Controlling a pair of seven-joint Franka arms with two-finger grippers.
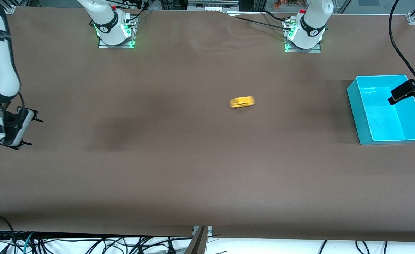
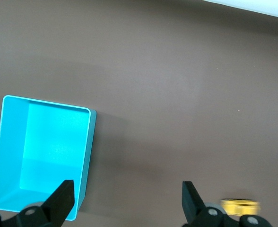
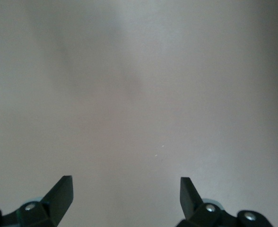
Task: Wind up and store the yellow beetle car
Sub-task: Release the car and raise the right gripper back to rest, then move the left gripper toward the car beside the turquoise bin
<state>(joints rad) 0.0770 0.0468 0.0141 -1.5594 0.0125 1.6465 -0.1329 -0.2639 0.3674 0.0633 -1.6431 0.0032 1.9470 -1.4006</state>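
Note:
The yellow beetle car [image 1: 242, 102] sits on the brown table near the middle, apart from both grippers. It also shows in the left wrist view [image 2: 240, 206], beside one finger. The turquoise bin [image 1: 355, 106] stands at the left arm's end of the table and is empty. My left gripper [image 2: 128, 194] is open and empty, up over the bin's edge [image 2: 87, 156]; it shows in the front view [image 1: 399, 94] above the bin. My right gripper [image 3: 126, 189] is open and empty over bare table at the right arm's end [image 1: 13, 128].
The brown cloth [image 1: 179, 169] covers the whole table. The arm bases [image 1: 115, 31] [image 1: 304, 37] stand along the edge farthest from the front camera. Cables hang below the table edge nearest the camera [image 1: 87, 243].

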